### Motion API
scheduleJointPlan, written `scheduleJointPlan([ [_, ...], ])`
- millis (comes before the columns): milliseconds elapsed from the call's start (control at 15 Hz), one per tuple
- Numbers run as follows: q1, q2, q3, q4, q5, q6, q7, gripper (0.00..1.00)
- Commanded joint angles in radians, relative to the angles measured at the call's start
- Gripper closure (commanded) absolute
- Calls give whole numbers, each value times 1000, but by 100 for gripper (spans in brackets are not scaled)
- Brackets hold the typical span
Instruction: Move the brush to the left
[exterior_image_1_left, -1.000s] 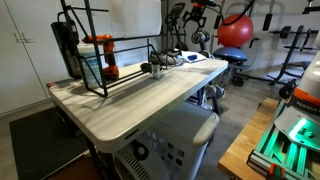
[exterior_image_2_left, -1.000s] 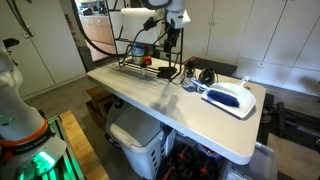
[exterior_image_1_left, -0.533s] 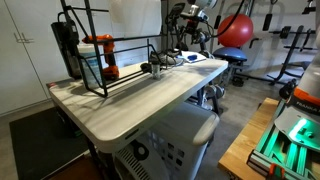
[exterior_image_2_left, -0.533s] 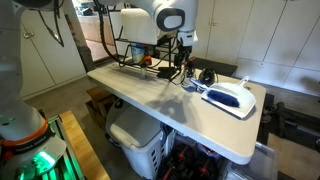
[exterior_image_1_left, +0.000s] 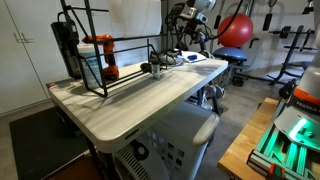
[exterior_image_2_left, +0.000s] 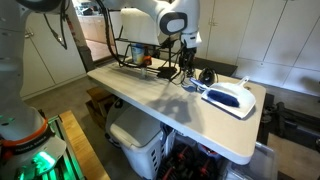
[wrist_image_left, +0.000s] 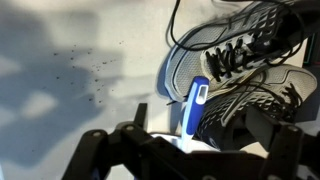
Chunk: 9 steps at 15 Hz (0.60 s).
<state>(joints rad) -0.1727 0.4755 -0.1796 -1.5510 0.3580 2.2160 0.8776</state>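
Observation:
The brush (wrist_image_left: 196, 108) is small, blue with a white lower part. In the wrist view it lies on the table beside grey and black sneakers (wrist_image_left: 250, 55). My gripper (wrist_image_left: 200, 140) is open, with its dark fingers either side of the brush's white end, well above it. In both exterior views the gripper (exterior_image_2_left: 186, 68) (exterior_image_1_left: 183, 52) hangs over the far end of the table by the sneakers (exterior_image_2_left: 205, 77). I can make out the brush in the second exterior view.
A tall black wire rack (exterior_image_1_left: 110, 60) (exterior_image_2_left: 145, 52) stands on the table with an orange-and-black tool (exterior_image_1_left: 105, 58) in it. A small grey metallic object (exterior_image_1_left: 155, 68) sits by the rack. A white-and-blue object (exterior_image_2_left: 230, 97) lies near the table's end.
The arm has come down from high above the table towards the sneakers. Over the last half second it has barely moved.

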Motion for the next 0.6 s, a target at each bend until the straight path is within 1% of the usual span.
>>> scheduleJointPlan([
  [0, -25, 100, 18, 74, 3, 38, -54, 0],
  [133, -32, 139, 25, 104, 3, 55, -94, 0],
  [533, -49, 248, 33, 207, -3, 28, -168, 0],
])
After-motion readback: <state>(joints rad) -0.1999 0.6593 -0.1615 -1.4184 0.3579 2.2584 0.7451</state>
